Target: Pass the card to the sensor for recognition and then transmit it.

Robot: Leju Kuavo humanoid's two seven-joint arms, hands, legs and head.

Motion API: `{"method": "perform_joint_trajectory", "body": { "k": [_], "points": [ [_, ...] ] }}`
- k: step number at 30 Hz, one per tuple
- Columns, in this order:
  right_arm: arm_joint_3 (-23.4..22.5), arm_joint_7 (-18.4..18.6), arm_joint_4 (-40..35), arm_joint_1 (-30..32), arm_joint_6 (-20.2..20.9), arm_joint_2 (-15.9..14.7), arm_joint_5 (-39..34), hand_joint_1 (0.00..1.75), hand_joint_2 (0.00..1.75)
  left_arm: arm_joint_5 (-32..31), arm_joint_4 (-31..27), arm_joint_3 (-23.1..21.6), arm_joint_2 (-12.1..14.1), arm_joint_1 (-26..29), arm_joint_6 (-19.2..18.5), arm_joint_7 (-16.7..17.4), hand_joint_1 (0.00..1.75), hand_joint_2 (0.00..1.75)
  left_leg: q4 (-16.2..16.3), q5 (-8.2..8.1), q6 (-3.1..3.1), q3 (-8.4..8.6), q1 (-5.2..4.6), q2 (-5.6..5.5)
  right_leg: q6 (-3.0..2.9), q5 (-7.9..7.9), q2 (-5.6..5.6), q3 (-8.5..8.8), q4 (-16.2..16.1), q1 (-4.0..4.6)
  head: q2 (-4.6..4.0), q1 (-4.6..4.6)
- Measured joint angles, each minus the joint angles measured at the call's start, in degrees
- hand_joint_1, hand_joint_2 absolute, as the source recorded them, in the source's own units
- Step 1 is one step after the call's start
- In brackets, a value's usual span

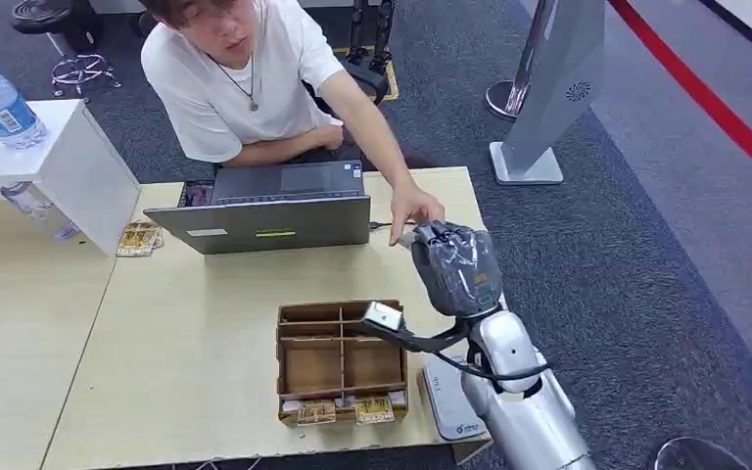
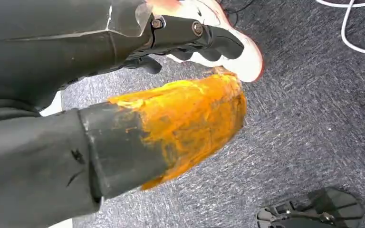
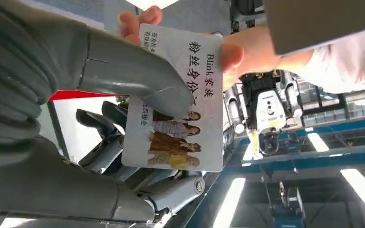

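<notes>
The right hand (image 3: 123, 142) holds the card (image 3: 180, 109): the thick thumb lies across the printed face and the darker fingers back it from behind, so the card stands flat between them. Its short axis runs out past the fingertips, away from the palm, and the free end carries the Chinese title line.

At that free end a person's hand (image 3: 228, 52) already pinches the card, a thumb at one edge and fingertips showing over the far edge. So both hold it at once, and the hand-over turns on this: the person pulls along the short axis, away from the robot, and the thumb has to lift off the face for the card to slide free. As I judge it, recognition is done and the passing-on is at its last step.

In the head view the right hand (image 1: 455, 266) hovers above the table's (image 1: 186, 333) right edge, just beyond a white sensor unit (image 1: 446, 397) and beside a cardboard tray (image 1: 341, 362). The person's hand (image 1: 413, 211) meets it from the laptop (image 1: 274, 211) side. There is open air above.

The left hand hangs low by the floor; I cannot tell how its fingers lie.
</notes>
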Motion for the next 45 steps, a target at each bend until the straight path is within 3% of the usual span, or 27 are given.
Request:
{"method": "perform_joint_trajectory", "body": {
  "k": [5,6,15,22,34,45],
  "points": [
    [2.0,2.9,4.4,-2.9,0.0,0.3,0.5,0.00,1.75,-0.1,0.0,0.0,0.0,-0.1,0.0,-0.2,0.00,0.00,0.0,0.01,0.00,0.00,0.00,-0.01,-0.02,0.02,0.00,0.00,0.0,0.00,0.00,0.02],
    [2.2,3.4,4.9,-3.1,0.0,0.3,0.6,0.00,0.00,-0.2,0.0,0.0,0.0,-0.1,0.1,-0.1,0.00,0.00,0.0,0.01,0.00,0.00,0.00,-0.03,-0.01,0.02,-0.01,0.00,0.0,0.00,0.00,0.00],
    [3.6,5.6,7.2,-4.5,0.0,0.3,1.0,0.00,0.00,-0.3,0.0,0.0,0.0,-0.3,0.1,-0.2,0.00,0.00,0.0,0.01,0.00,-0.01,0.00,-0.02,-0.01,0.01,0.00,-0.02,0.0,0.00,0.00,0.00],
    [3.6,5.5,5.1,-3.3,0.0,-0.1,-0.4,0.00,0.00,-0.3,0.0,0.0,0.0,-0.3,0.1,-0.2,0.00,0.00,0.0,0.01,0.00,0.00,0.00,-0.02,-0.01,0.01,0.00,-0.03,0.0,0.00,0.00,0.00],
    [1.9,-3.2,-4.5,5.4,0.0,-1.8,-18.4,0.00,0.00,0.1,0.0,1.0,0.1,-0.3,0.4,-0.2,0.00,0.00,0.0,0.00,-0.01,-0.02,-0.01,-0.02,-0.01,0.00,0.00,-0.05,0.0,0.00,0.00,0.00],
    [-3.8,-8.7,-12.4,14.4,0.1,-2.7,-27.4,0.00,0.00,0.4,0.0,2.0,0.1,-0.2,1.0,0.2,0.00,0.00,0.0,-0.01,-0.01,-0.02,-0.01,-0.02,0.00,0.00,-0.01,-0.05,0.0,0.00,0.00,0.00]
  ]
}}
